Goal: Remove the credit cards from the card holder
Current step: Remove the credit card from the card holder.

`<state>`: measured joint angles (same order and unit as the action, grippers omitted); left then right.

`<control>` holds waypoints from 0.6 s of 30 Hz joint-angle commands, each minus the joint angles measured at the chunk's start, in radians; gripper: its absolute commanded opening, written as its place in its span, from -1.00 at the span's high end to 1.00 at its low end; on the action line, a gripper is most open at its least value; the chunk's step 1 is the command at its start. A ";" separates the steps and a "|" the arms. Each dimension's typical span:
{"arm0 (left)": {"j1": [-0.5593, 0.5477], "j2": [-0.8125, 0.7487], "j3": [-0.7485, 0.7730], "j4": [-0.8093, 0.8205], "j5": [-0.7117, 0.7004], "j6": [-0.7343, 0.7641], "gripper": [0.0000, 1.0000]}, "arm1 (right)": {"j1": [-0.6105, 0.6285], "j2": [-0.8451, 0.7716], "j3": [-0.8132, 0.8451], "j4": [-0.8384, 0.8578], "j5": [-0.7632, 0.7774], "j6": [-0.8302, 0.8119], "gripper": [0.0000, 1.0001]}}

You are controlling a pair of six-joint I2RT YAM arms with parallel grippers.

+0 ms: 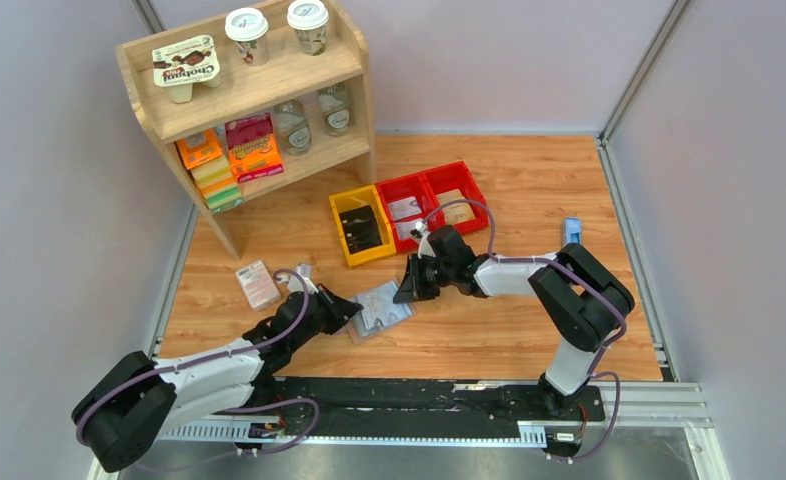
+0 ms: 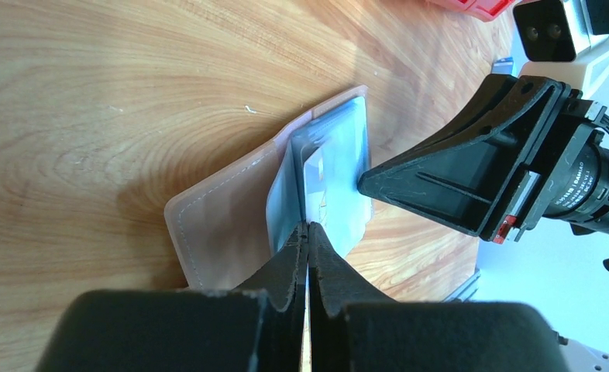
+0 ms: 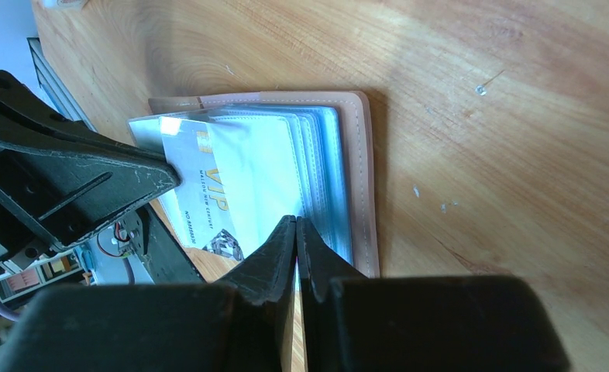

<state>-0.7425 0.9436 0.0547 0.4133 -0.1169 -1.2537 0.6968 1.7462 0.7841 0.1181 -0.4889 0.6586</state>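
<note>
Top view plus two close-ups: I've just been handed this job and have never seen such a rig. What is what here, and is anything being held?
The top view looks down from above and behind two robot arms bolted at the table's near edge. The other two pictures come from cameras on the wrists, so the black wedge at the bottom of each is that arm's own two-finger tool. On the wooden table the card holder lies open between the arms. Behind it are a yellow bin, red bins and a shelf, with a small packet to the left. The left tool and the right tool are both closed, each apparently pinching the holder's clear sleeves from opposite sides. A card marked VIP shows inside a sleeve, not yet out.
</note>
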 commanded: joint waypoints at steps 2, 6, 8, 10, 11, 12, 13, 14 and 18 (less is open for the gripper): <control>0.005 -0.034 -0.099 -0.053 -0.043 0.011 0.90 | -0.008 0.038 -0.016 -0.089 0.099 -0.047 0.82; 0.003 -0.020 -0.099 -0.050 -0.043 0.011 0.76 | -0.010 0.042 -0.016 -0.086 0.092 -0.048 0.82; 0.003 -0.011 -0.099 -0.045 -0.041 0.011 0.70 | -0.008 0.044 -0.017 -0.083 0.089 -0.047 0.82; 0.003 -0.006 -0.099 -0.036 -0.041 0.011 0.64 | -0.008 0.044 -0.017 -0.081 0.087 -0.047 0.82; 0.003 0.000 -0.099 -0.030 -0.040 0.011 0.59 | -0.010 0.044 -0.017 -0.081 0.087 -0.047 0.81; 0.003 0.001 -0.098 -0.027 -0.040 0.011 0.56 | -0.010 0.044 -0.017 -0.081 0.087 -0.047 0.82; 0.003 0.007 -0.098 -0.024 -0.037 0.011 0.51 | -0.008 0.044 -0.016 -0.081 0.085 -0.047 0.82; 0.003 0.009 -0.096 -0.019 -0.036 0.011 0.48 | -0.010 0.044 -0.016 -0.081 0.085 -0.047 0.82; 0.005 0.037 -0.095 -0.013 -0.036 0.008 0.34 | -0.010 0.044 -0.019 -0.078 0.082 -0.047 0.82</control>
<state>-0.7425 0.9604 0.0547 0.3721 -0.1413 -1.2510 0.6968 1.7466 0.7845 0.1200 -0.4904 0.6582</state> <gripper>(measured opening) 0.312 0.091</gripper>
